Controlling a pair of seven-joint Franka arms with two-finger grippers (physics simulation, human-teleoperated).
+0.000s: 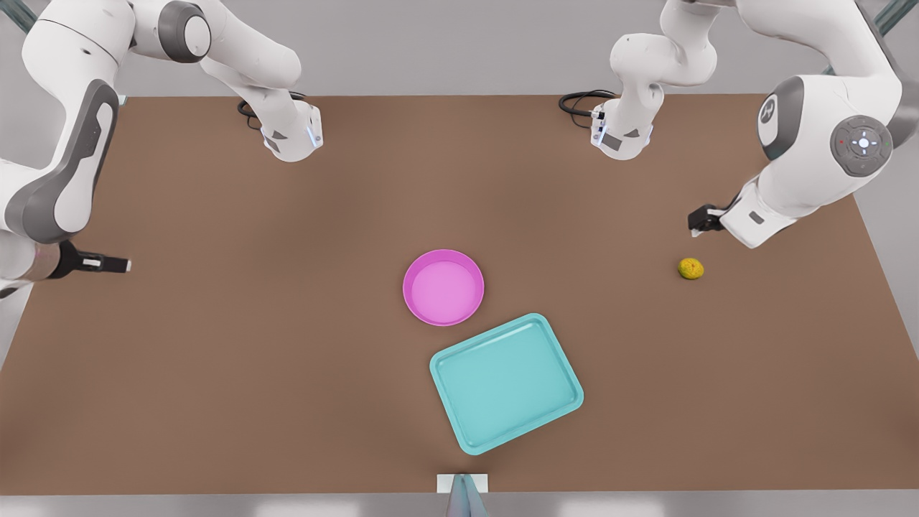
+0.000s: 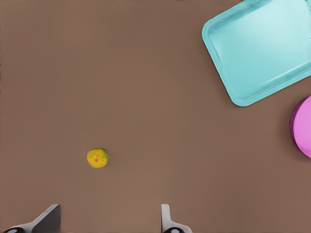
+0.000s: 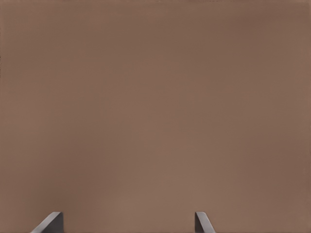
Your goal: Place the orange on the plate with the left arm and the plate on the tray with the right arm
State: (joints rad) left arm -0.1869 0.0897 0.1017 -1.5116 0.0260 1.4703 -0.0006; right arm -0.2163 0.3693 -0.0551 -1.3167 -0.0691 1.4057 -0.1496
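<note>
The left gripper (image 1: 698, 220) is seen at the front view's right, held above the table (image 1: 215, 359) just beside the orange (image 1: 691, 268) and a little farther from the camera than it. In the left wrist view its fingers (image 2: 167, 221) are spread wide apart and nothing is held between them; the orange (image 2: 97, 158) is seen on the bare table (image 2: 121, 73) ahead of the fingertips, nearer one finger than the other and touched by neither. The tray (image 2: 257, 51) and an edge of the plate (image 2: 302, 128) are seen farther off in the same view.

The right gripper (image 1: 108, 264) is seen at the front view's left, near the table's edge and well apart from every task thing. In the right wrist view its fingers (image 3: 201, 223) are likewise held wide apart, with nothing between them, over plain brown table (image 3: 155, 97). This arm is found waiting.

The orange is found alone on the table toward the front view's right, well apart from the plate and the tray. The plate (image 1: 443, 287) is placed near the table's middle, flat and with nothing in it. The tray (image 1: 506, 382) is laid just beside the plate, on the side nearer the camera and slightly toward the front view's right; it is turned at an angle to the table's edges. One long side of the tray is brought close to the plate's rim; bare table is seen between them. Nothing is carried on the tray.
</note>
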